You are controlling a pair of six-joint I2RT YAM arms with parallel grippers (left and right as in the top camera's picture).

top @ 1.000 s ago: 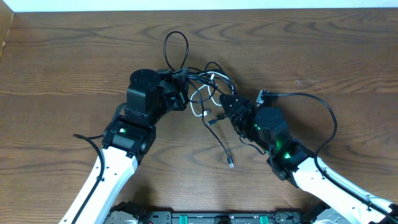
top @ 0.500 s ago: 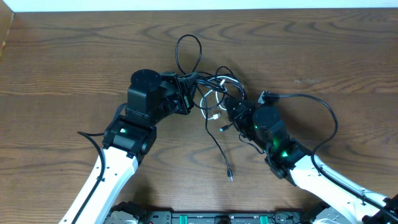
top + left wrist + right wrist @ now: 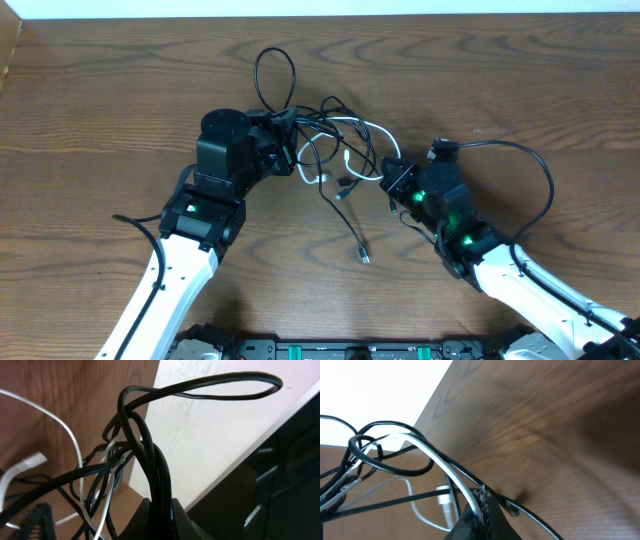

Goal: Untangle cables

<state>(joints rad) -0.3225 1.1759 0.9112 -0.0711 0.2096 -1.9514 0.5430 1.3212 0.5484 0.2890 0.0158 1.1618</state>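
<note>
The cables (image 3: 325,140) hang in a tangle above the wooden table between my two grippers: several thin black cords and a white one (image 3: 368,128). My left gripper (image 3: 284,150) is shut on a bunch of black cords (image 3: 150,455), whose loop (image 3: 275,75) sticks out toward the far edge. In the left wrist view its jaws (image 3: 161,507) squeeze that black bundle. My right gripper (image 3: 392,176) is shut on the white cable (image 3: 440,467), pinched between its jaws (image 3: 481,502). One black tail with a small plug (image 3: 365,259) trails toward me.
The right arm's own thicker black cable (image 3: 548,190) arcs beside that arm, and the left arm's cable (image 3: 135,222) runs at its left. The table's far edge (image 3: 320,14) borders a white strip.
My right gripper has shut on the white cable and drawn back to the right. The left gripper stayed nearly still with its black bundle, so the tangle is stretched wider between them.
</note>
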